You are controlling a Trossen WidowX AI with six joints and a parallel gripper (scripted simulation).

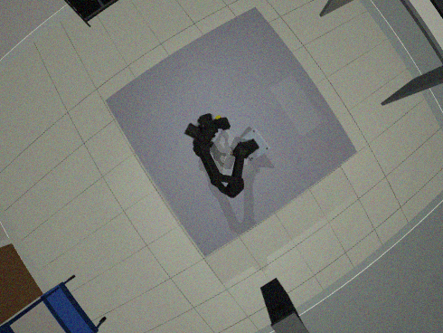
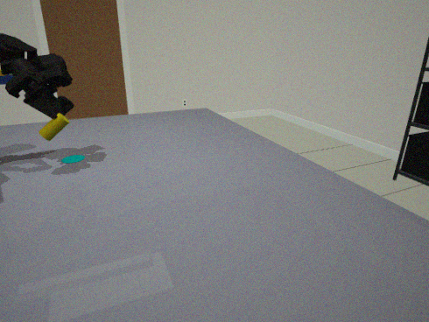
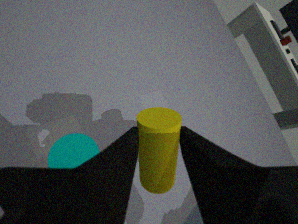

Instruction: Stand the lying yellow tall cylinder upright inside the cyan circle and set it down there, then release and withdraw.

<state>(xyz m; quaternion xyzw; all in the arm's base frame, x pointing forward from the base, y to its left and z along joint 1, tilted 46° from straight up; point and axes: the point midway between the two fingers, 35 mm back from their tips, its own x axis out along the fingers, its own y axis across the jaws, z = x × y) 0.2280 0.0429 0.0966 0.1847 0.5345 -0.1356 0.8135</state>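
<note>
Exterior view shows no containers on the grey tabletop (image 2: 245, 210); the only mark on it is the cyan circle (image 2: 73, 159), a flat disc lying among the arm's shadows near the left edge. A brown door (image 2: 85, 57) and a white wall stand behind, and a black shelf frame (image 2: 413, 118) rises at the far right, well apart from the work area. Nothing stands between the circle and the load above it. The black end effector (image 2: 56, 115) hangs in the air at upper left, partly closed and clamped on the yellow tall cylinder (image 2: 53, 126), which is tilted, its free end pointing down and left, clear of the tabletop and above and left of the circle. In the wrist view the cylinder (image 3: 159, 149) sits between the two dark fingers, with the circle (image 3: 73, 150) to its left.
</note>
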